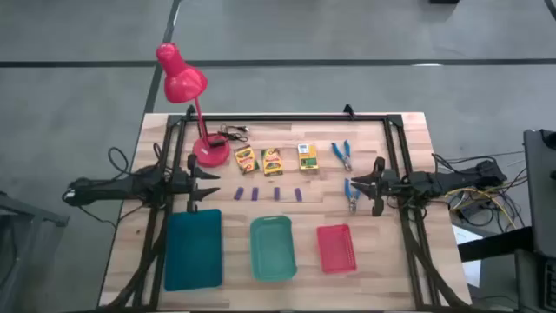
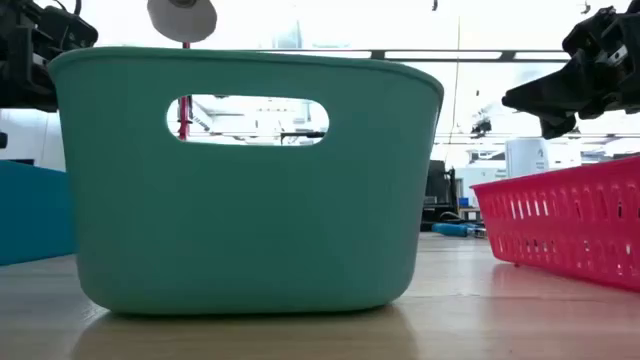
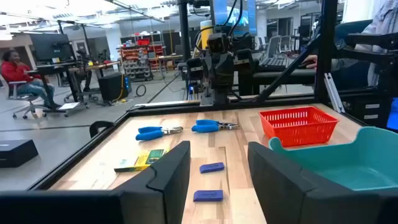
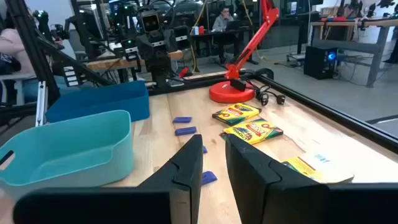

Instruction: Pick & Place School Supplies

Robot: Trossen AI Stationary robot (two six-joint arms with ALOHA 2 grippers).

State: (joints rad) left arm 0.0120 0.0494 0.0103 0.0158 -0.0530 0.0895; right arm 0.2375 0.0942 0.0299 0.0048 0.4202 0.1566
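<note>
While both dark arms hang at the two sides of the pale wooden table (image 1: pixel 400 261), none of the school supplies is in either one's grasp. The left gripper (image 1: pixel 211 184) sits at the table's left side just in front of the red desk lamp's round base (image 1: pixel 210 154), its fingers (image 3: pixel 171 171) spread with a clear gap. The four small purple rectangular blocks (image 1: pixel 267 194) lie in a row on the wood just beyond its fingertips, toward the middle of the table, apart from it.

The right gripper (image 1: pixel 363 183) is at the right side, its fingers (image 4: pixel 186 165) parted too. One pair of blue-handled scissor-like tools (image 1: pixel 352 195) lies on the wood right beside its fingertips; from above I cannot tell whether they touch. The second blue-handled pair (image 1: pixel 341 154) lies farther back, near the rear frame. Between that pair and the lamp base stand three small yellow-green crayon boxes (image 1: pixel 274 160) side by side in a row, behind the purple blocks.

Along the front edge sit three plastic containers: a deep blue-teal bin (image 1: pixel 193 250) on the left, a lighter green tub (image 1: pixel 273 249) in the middle, and a red mesh basket (image 1: pixel 336 248) on the right, well apart from the supplies.
</note>
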